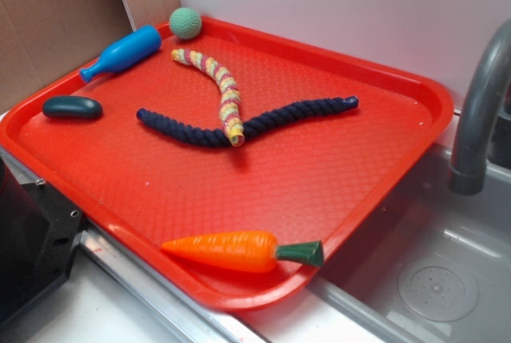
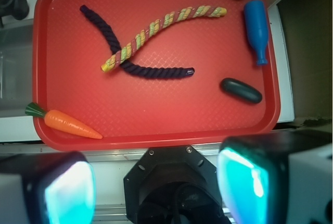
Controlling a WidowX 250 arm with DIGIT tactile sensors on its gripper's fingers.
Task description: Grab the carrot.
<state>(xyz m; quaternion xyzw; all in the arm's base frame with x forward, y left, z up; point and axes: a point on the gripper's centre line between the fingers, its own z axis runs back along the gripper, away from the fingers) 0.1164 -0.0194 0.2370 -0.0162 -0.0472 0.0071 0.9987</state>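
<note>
We see our gripper (image 2: 156, 185) only in the wrist view, jaws spread wide and holding nothing, above the tray's (image 2: 156, 122) near edge. The carrot (image 2: 65, 122) lies in a tray corner; both views show a faucet (image 1: 479, 112) beside the tray.

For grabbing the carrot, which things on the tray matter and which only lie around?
Matter:
carrot
gripper, open, away from the tray

Only lying around:
striped knitted worm
navy rope
blue bottle
green ball
dark oval toy
</note>
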